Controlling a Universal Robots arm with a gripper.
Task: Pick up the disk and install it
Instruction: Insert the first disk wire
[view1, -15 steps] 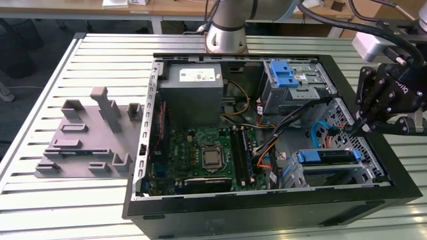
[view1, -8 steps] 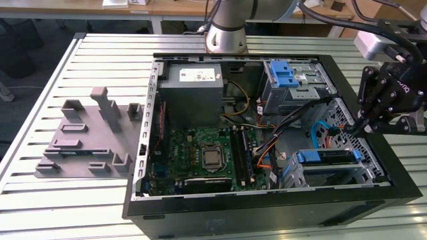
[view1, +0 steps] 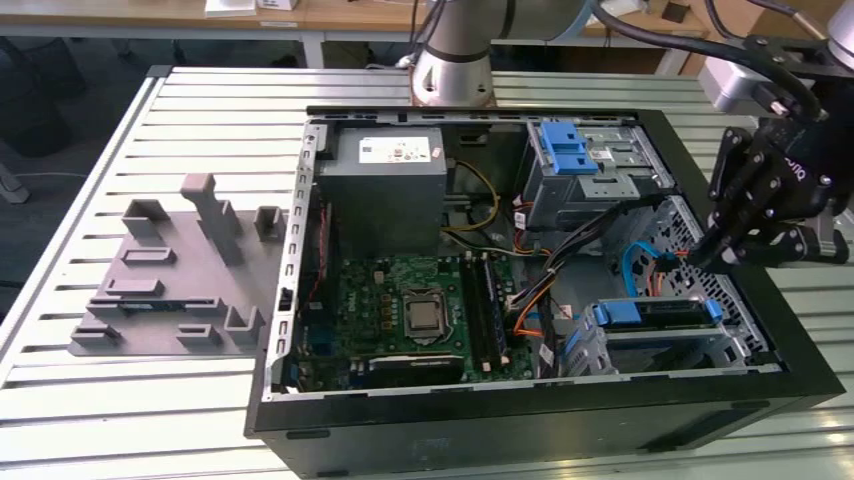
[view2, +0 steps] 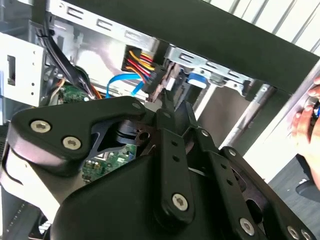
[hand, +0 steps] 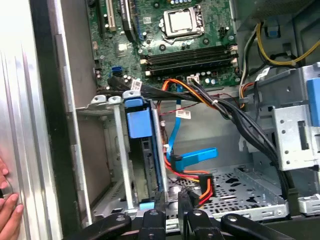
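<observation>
Inside open black computer case (view1: 534, 415), blue-framed silver disk (view1: 650, 313) sitting edge-on in bay, mostly hidden; black tool (view1: 721, 255) hovering above, grip state unclear.

disk (view1: 654, 313) seated in drive cage (view1: 731, 352), claw (view1: 711, 262) above

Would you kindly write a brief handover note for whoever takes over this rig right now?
Gripper: hovers above the drive cage on the exterior view's right, with nothing visibly in it.
Disk: stands on edge in the drive cage, blue frame showing.
Done: the disk is in its slot.
Left: confirm it is fully seated, which I cannot tell.
Caution: a person's hand rests at the table's edge.
</observation>
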